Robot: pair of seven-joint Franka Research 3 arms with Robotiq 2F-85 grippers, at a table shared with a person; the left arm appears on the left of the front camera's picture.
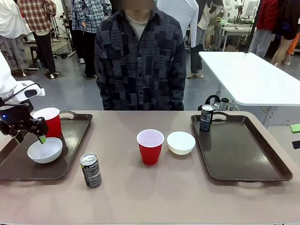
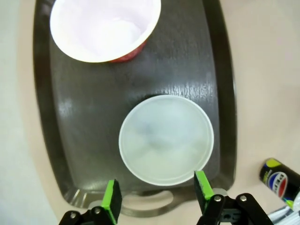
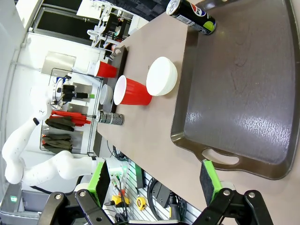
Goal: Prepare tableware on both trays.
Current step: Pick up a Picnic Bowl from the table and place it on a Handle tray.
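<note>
On the left tray (image 1: 75,136) stand a red cup (image 1: 48,121) and a white bowl (image 1: 45,150). My left gripper (image 1: 40,137) hangs open just above the bowl's far-left rim. From the left wrist, the bowl (image 2: 166,139) lies on the tray (image 2: 79,117) beyond the spread fingers of that gripper (image 2: 157,194), with the cup (image 2: 105,28) farther on. The right tray (image 1: 243,150) carries one dark can (image 1: 206,117). Between the trays, a second red cup (image 1: 150,146), a white bowl (image 1: 181,142) and a can (image 1: 91,169) rest on the table. My right gripper (image 3: 154,180) is open, off the right tray's (image 3: 243,93) end.
A person stands at the far side of the table, hands out of sight. A white table (image 1: 253,75) stands behind at the right. Bare tabletop lies along the front edge, and most of the right tray is free.
</note>
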